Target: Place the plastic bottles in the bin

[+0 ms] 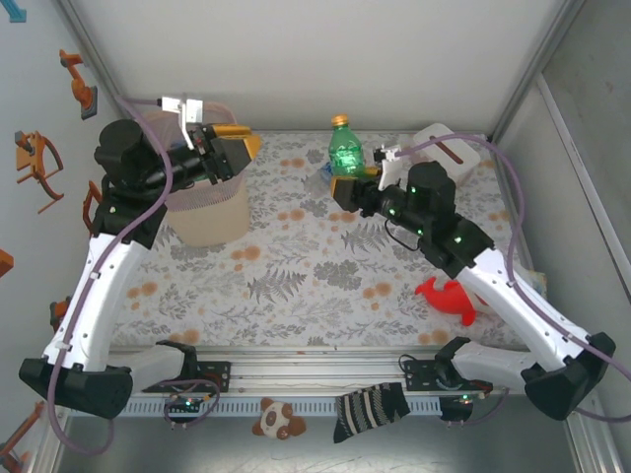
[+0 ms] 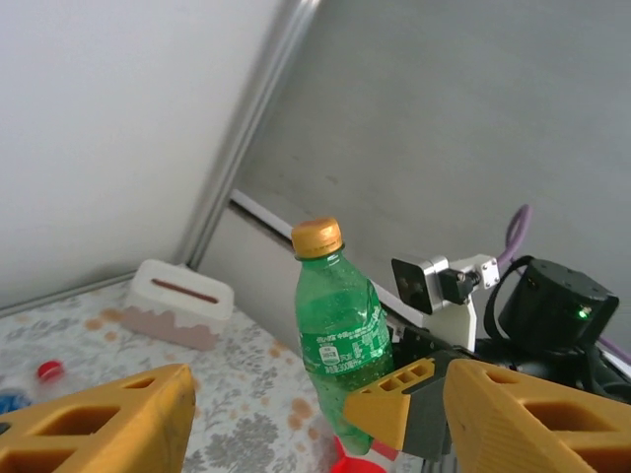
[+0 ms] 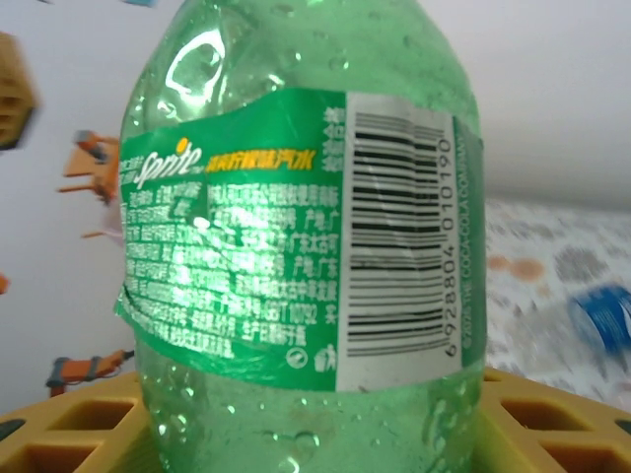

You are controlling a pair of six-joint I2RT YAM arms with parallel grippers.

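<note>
Clamping the upright green bottle [image 1: 345, 153] in my right pincer [image 1: 342, 187], I am holding it above the table's [image 1: 296, 286] far edge. My left pincer [image 1: 246, 143] is hanging spread and empty over the bin [image 1: 212, 222] in the far-left corner.

Bright, even, diffuse light comes from overhead, washing the white wall [image 1: 296, 59] behind the green bottle [image 1: 345, 153] almost featureless. The bottle glows through, with small glints on its shoulder. Shadows on the desk [image 1: 296, 276] in front of it are soft and faint. Close up, its label reads sharp; everything behind it blurs.
</note>
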